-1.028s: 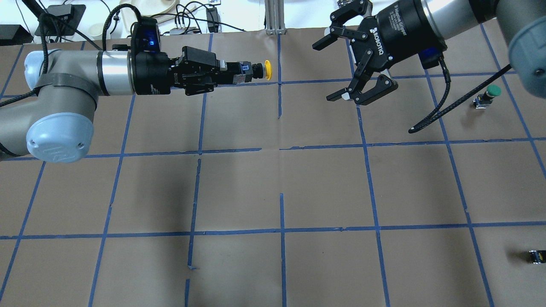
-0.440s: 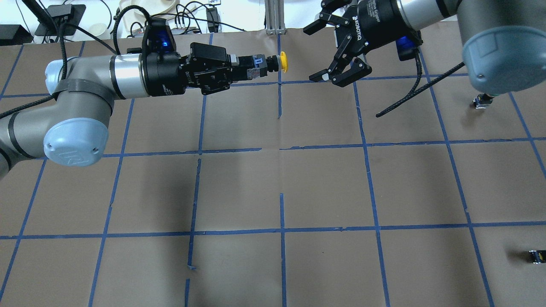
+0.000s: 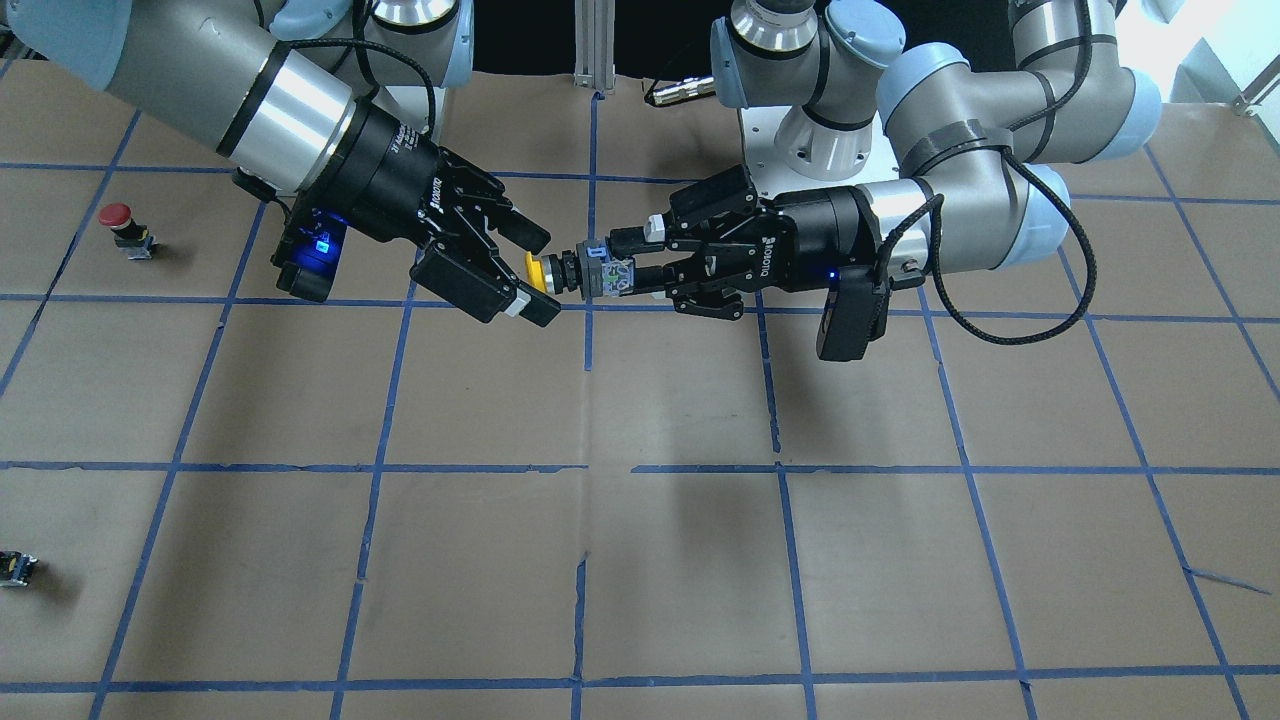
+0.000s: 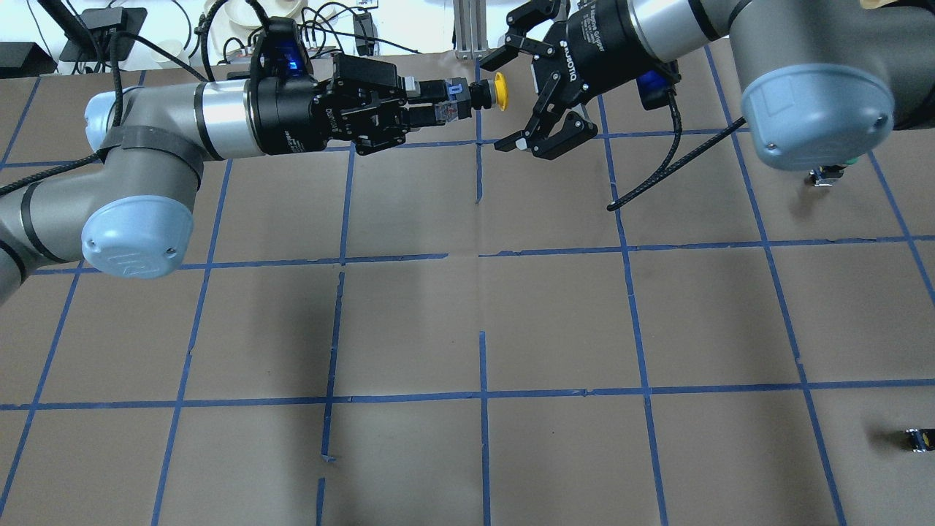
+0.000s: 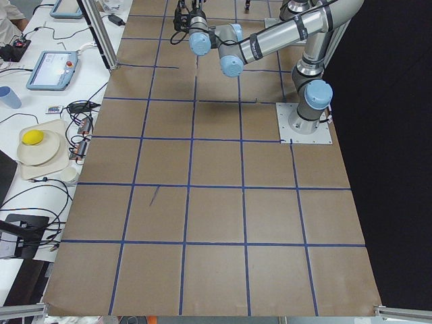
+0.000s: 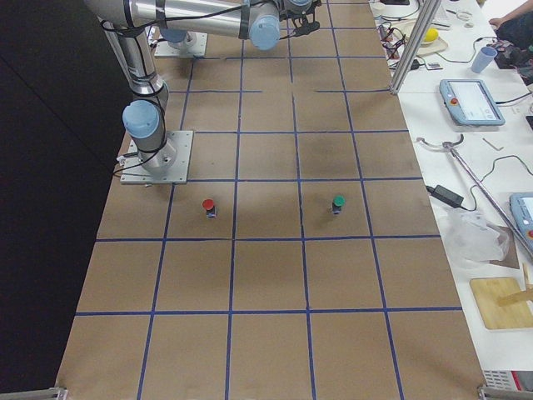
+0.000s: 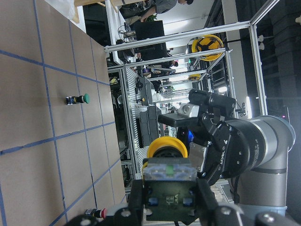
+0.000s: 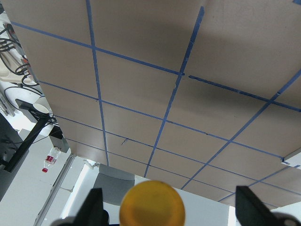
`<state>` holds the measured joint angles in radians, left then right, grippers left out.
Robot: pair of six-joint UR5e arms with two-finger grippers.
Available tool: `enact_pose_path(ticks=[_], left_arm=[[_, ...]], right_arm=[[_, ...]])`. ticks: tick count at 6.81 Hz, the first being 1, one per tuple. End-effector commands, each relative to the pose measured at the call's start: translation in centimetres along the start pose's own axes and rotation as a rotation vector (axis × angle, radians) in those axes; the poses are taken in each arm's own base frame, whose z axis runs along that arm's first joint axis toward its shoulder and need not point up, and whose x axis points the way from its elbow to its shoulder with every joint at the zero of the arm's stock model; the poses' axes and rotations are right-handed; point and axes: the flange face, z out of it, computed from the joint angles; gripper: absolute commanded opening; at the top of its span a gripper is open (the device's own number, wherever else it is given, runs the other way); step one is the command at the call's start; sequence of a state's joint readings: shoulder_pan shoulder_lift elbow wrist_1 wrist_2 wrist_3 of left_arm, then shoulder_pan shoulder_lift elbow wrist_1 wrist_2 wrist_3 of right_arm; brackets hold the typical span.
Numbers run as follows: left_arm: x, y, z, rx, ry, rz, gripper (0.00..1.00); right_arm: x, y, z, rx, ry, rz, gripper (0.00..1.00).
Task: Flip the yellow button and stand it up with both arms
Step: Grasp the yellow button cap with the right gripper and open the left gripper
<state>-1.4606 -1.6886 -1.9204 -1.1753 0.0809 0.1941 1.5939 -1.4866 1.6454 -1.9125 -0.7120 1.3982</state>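
Note:
My left gripper point(image 4: 432, 104) is shut on the grey-black base of the yellow button point(image 4: 500, 90) and holds it level in the air, cap pointing at the right arm. My right gripper point(image 4: 509, 98) is open, with one finger on each side of the yellow cap and not touching it. In the front-facing view the yellow button point(image 3: 540, 274) sits between the right gripper's point(image 3: 538, 277) spread fingers, and the left gripper point(image 3: 628, 270) grips the base. The left wrist view shows the button point(image 7: 168, 149) from behind. The right wrist view shows the cap point(image 8: 151, 203) between both fingers point(image 8: 91, 207).
A red-capped button point(image 3: 120, 222) stands on the brown paper table on my right side. A green-capped button point(image 6: 338, 202) stands nearby, mostly hidden by the right elbow in the overhead view. The red-capped button's dark base shows at the right edge of the overhead view.
My left gripper carried the yellow button to the right and farther back. My right gripper swung left, and its open fingers now flank the cap.

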Motion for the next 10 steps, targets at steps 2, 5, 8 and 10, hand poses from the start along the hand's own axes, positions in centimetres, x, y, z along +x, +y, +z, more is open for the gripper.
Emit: enact_pose_path(ticks=[2,5,8,10], left_arm=[[-0.02,0.09,0.14,-0.003,0.000,-0.007,0.01],[-0.19,0.19,0.16,-0.003,0.000,-0.008,0.02],[-0.35,0.27,0.17,-0.004,-0.003,-0.011,0.05],[-0.42,0.22,0.17,-0.005,-0.008,-0.018,0.97]], right_arm=[[-0.26,0.53,-0.90,0.002,-0.025,-0.021,0.99],[-0.15,-0.01,-0.75,0.003,-0.027,-0.016,0.60],[-0.18,0.06,-0.91,0.003,-0.030,-0.020,0.18],[-0.18,0.06,-0.91,0.003,-0.030,-0.020,0.17]])
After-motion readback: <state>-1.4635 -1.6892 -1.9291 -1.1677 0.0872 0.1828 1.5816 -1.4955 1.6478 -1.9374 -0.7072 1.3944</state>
